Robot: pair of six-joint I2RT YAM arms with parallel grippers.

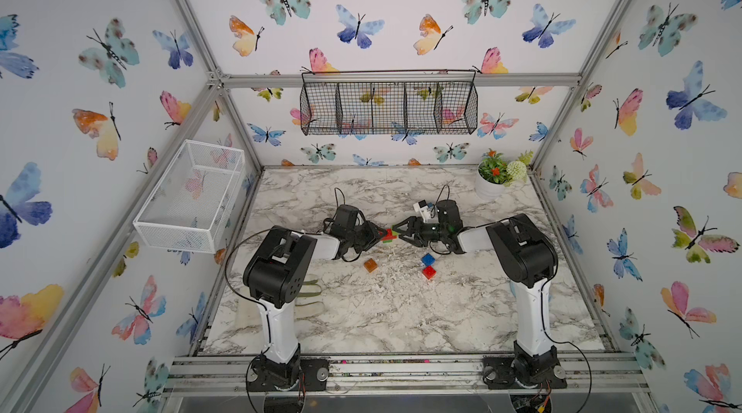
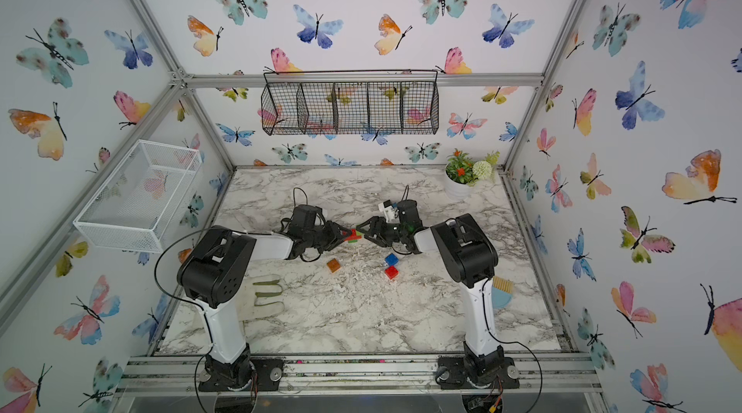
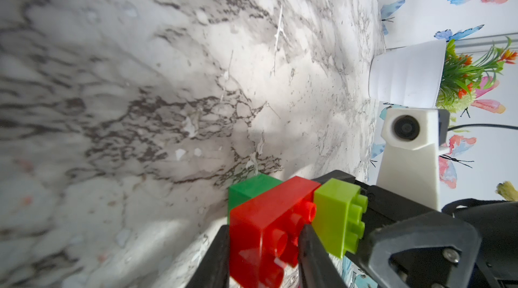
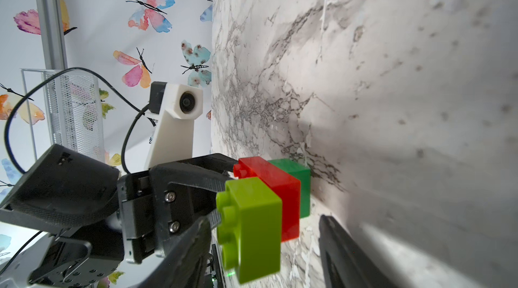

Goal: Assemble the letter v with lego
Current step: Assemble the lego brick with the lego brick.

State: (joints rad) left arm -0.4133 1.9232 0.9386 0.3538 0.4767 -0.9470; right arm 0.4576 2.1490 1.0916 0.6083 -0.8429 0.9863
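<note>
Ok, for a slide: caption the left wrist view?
Left claw grips long red brick sandwiched between dark green brick and lime green brick, marble table behind.

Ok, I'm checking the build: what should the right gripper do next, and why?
Probably close on the lime brick and press it onto the red brick. The right gripper straddles lime with a gap at one finger, while the left gripper clamps red.

My top views are bright and evenly lit, with straight lines bowing at the edges. In my wrist views the bench (image 3: 84,216) smears out of focus close up, under soft grey shadows.
</note>
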